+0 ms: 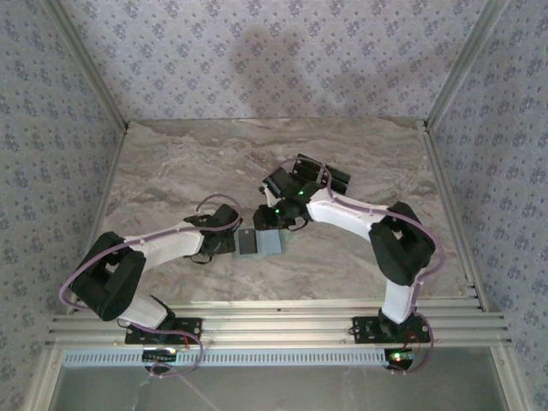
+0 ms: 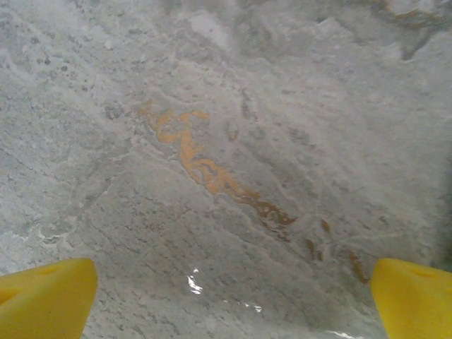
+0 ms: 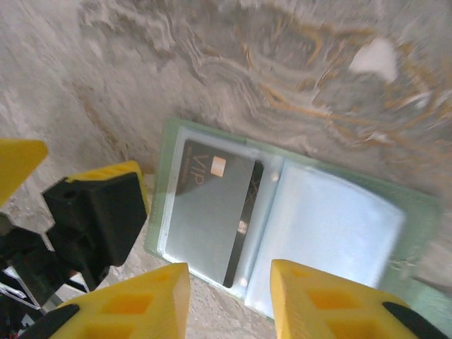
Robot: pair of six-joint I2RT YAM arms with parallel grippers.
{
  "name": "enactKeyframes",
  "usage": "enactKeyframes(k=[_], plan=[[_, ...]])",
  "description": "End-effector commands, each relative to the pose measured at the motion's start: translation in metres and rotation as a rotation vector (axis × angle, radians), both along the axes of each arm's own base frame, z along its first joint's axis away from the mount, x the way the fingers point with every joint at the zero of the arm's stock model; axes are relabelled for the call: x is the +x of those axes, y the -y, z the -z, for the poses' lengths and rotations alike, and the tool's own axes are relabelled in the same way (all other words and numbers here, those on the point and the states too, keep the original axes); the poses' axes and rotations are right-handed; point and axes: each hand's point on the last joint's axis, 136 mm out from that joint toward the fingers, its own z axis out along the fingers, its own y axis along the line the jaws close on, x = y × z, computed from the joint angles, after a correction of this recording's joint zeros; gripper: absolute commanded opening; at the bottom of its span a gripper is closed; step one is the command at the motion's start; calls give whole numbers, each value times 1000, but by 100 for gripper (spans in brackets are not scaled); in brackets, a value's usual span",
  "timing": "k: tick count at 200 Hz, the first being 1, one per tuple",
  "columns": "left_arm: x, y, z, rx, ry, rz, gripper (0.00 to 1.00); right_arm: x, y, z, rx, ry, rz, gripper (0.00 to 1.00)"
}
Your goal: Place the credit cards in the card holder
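On the left of the marble counter [image 1: 171, 171], the left arm [image 1: 167, 242] folds from its base out to a raised elbow at far left. Its forearm then runs right and low toward centre. Left jaws wide open, nothing in them. In the left wrist view the two yellow fingertips [image 2: 46, 296] sit at the bottom corners with bare counter between. In the right wrist view one left finger [image 3: 106, 176] sits just beside the card holder's left edge; cannot tell if it touches.

At centre the card holder [image 1: 271, 245] lies flat and opened out, its two panels side by side, between the two wrists. One credit card [image 3: 208, 212], black and face up, lies on the left panel; cannot tell whether it is fully under the clear sleeve. The right panel shows its grey-blue lining.

Right jaws hang over the holder, partly open, with a gap between the yellow fingers [image 3: 134, 304] and nothing gripped between them. On the right, the right arm [image 1: 342, 210] rises from its base to a bent elbow. Its forearm reaches left and its wrist is pitched down over the holder.
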Motion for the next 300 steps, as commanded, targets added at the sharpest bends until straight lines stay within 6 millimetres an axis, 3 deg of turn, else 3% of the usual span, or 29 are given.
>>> enactKeyframes(k=[1,38,111,206,251,300], plan=[[6,11,-18,-33,28,29,100,-4,27,15,-119,3,-6,40],[9,17,-25,-55,39,37,100,-2,32,26,-176,23,-24,41],[10,25,-22,-43,27,50,100,-4,22,39,-182,15,-61,41],[12,31,-19,-41,25,62,100,-5,27,75,-229,-49,-72,44],[12,35,-14,-40,19,70,100,-16,16,83,-132,-151,-63,44],[12,40,-12,-41,16,84,100,-15,7,80,12,-223,0,44]])
